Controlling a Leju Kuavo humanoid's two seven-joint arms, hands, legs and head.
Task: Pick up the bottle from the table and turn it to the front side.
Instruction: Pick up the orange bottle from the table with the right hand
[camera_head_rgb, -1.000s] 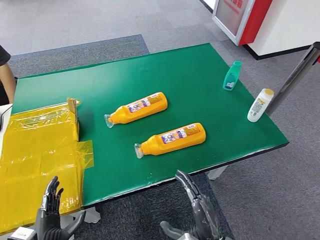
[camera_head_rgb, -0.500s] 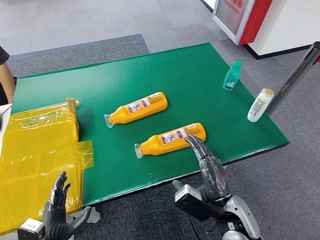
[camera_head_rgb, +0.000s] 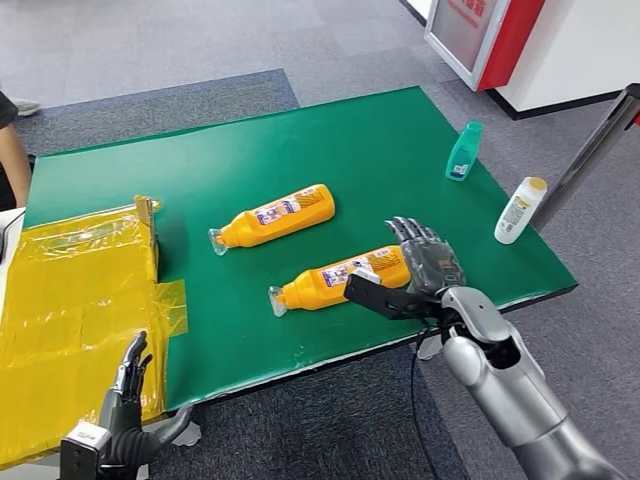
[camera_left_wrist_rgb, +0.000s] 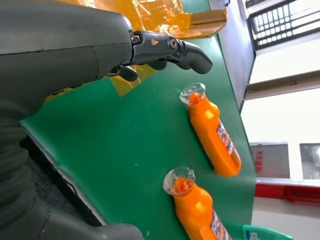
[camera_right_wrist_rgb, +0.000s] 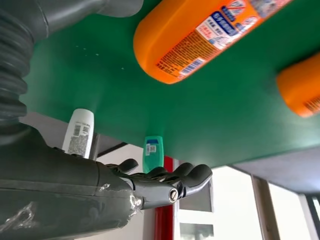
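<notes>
Two orange bottles with clear caps lie on their sides on the green table (camera_head_rgb: 377, 140). The near orange bottle (camera_head_rgb: 343, 277) (camera_right_wrist_rgb: 196, 37) (camera_left_wrist_rgb: 196, 210) has its label facing up. The far orange bottle (camera_head_rgb: 275, 215) (camera_left_wrist_rgb: 213, 137) lies behind it. My right hand (camera_head_rgb: 423, 265) (camera_right_wrist_rgb: 166, 180) is over the table beside the near bottle's base end, holding nothing; its fingers are spread and its thumb reaches along the bottle's near side. My left hand (camera_head_rgb: 124, 400) (camera_left_wrist_rgb: 166, 50) hangs low by the table's front left edge with its fingers apart and holds nothing.
A cardboard box wrapped in yellow tape covers the table's left end. A teal bottle (camera_head_rgb: 463, 151) and a white bottle (camera_head_rgb: 520, 210) stand near the right edge. A person's arm (camera_head_rgb: 15, 160) is at the far left. A dark pole (camera_head_rgb: 589, 155) slants at the right.
My right hand has moved forward from in front of the table's front edge to the near bottle's base end. My left hand has drifted slightly right, still low.
</notes>
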